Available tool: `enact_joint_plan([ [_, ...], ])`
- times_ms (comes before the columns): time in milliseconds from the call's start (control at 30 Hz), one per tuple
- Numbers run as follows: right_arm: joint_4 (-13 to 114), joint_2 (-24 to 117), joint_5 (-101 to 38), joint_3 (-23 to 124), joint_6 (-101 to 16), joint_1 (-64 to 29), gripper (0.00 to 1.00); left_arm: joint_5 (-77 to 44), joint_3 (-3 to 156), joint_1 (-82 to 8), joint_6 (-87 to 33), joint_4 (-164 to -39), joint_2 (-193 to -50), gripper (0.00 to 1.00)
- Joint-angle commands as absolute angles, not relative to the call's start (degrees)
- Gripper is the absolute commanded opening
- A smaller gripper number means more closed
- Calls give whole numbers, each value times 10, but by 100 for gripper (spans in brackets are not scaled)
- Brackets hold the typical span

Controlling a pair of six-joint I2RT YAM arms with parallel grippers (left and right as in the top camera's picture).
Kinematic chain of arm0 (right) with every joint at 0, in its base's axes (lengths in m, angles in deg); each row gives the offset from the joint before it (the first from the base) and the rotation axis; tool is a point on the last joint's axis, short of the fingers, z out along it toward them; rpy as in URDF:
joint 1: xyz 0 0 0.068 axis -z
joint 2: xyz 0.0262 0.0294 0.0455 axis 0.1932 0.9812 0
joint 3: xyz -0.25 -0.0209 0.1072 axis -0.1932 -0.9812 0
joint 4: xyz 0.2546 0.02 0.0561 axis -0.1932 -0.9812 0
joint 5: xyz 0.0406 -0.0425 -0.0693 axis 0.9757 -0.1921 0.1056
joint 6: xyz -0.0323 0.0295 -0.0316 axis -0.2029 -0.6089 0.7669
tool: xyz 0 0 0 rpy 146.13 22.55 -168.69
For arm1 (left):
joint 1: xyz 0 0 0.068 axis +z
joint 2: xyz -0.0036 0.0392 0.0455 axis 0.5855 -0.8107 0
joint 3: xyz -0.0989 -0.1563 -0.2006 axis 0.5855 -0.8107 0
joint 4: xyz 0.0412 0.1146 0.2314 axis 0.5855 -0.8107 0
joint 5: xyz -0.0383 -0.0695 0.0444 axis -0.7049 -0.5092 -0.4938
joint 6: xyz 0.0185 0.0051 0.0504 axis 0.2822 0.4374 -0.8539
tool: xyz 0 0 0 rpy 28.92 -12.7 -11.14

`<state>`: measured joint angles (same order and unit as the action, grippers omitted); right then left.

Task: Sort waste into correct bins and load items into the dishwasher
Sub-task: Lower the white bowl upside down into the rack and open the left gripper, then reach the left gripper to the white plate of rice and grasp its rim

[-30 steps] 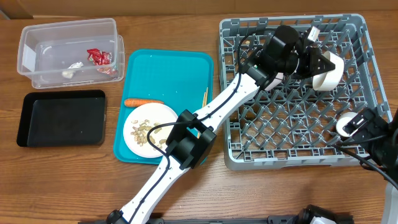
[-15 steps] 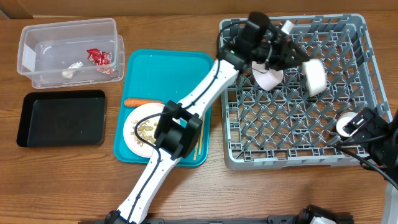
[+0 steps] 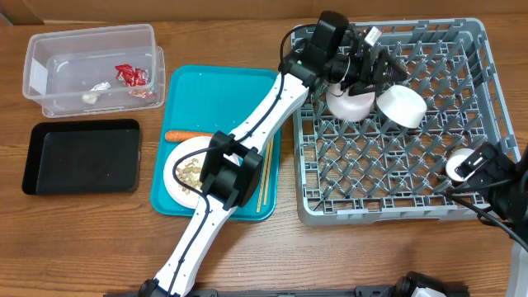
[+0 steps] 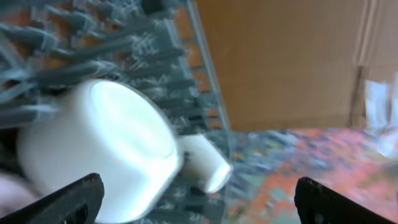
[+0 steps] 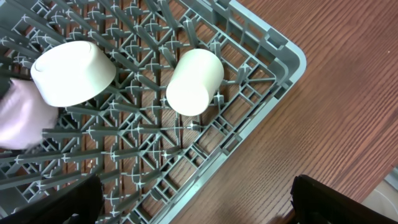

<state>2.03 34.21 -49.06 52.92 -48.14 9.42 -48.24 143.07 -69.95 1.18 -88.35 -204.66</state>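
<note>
Two white bowls (image 3: 351, 101) (image 3: 402, 105) lie side by side in the grey dishwasher rack (image 3: 388, 177). My left gripper (image 3: 381, 64) hovers open just behind them, holding nothing. Its blurred wrist view shows a bowl (image 4: 99, 149) and the cup (image 4: 205, 163) beyond the spread jaws (image 4: 199, 205). The white cup (image 3: 459, 163) lies on its side near the rack's right edge. My right gripper (image 5: 196, 199) stands open and empty over the rack's corner, with a bowl (image 5: 73, 71) and the cup (image 5: 194, 81) ahead of it.
A teal tray (image 3: 223, 91) holds a plate (image 3: 194, 169) of scraps, a carrot (image 3: 190, 135) and chopsticks (image 3: 266, 177). The clear tub (image 3: 49, 49) at the back left contains a red wrapper (image 3: 132, 76) and white wads (image 3: 91, 96). A black tray (image 3: 82, 157) sits in front of it.
My left gripper opened and let go of the bowl, which now rests in the rack beside the other bowl. The left arm swung left. The right arm stayed still.
</note>
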Motion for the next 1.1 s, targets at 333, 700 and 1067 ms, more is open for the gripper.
enact_joint_plan([
  [333, 23, 339, -500, 543, -480, 95, 100, 67, 1431, -661, -286, -1266, -1822, 100],
  [700, 23, 340, -498, 542, -480, 95, 100, 130, 1431, -543, -286, -1546, -1757, 100],
  [1067, 25, 381, -430, 542, -432, 95, 100, 124, 1431, -440, -241, -1636, -1724, 100],
])
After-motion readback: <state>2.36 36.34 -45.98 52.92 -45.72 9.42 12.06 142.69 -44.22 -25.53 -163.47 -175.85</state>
